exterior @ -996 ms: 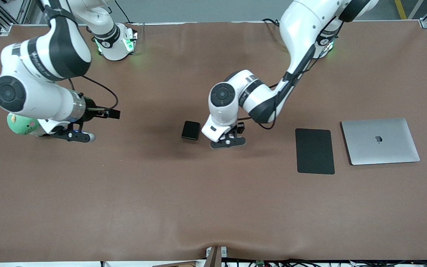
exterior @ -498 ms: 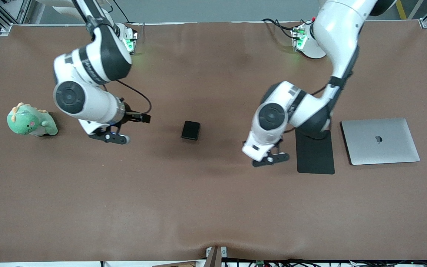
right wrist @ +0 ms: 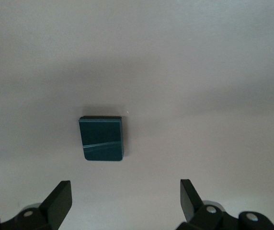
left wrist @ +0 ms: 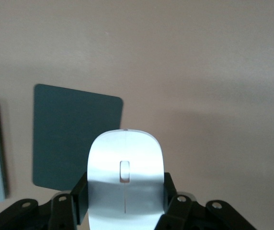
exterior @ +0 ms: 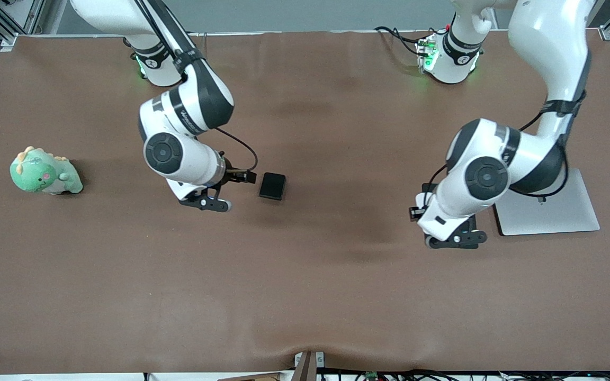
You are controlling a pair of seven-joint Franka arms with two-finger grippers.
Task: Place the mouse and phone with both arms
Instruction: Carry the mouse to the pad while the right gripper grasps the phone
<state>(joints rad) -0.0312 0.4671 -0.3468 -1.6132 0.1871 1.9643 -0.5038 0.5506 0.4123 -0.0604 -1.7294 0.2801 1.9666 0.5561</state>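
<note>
While left end effector [left wrist: 125, 211] grips mouse [left wrist: 125, 184] over black mat [left wrist: 74, 136], lower level and centre before release. With right end effector [right wrist: 125, 201] spread, straddle phone [exterior: 272, 186] lying mid-surface.

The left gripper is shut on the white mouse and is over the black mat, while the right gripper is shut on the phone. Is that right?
Not quite. The right gripper is open and holds nothing: the right wrist view shows the phone lying on the table, apart from the spread jaws. The rest stands: the left gripper is shut on the mouse over the black mat.
</note>
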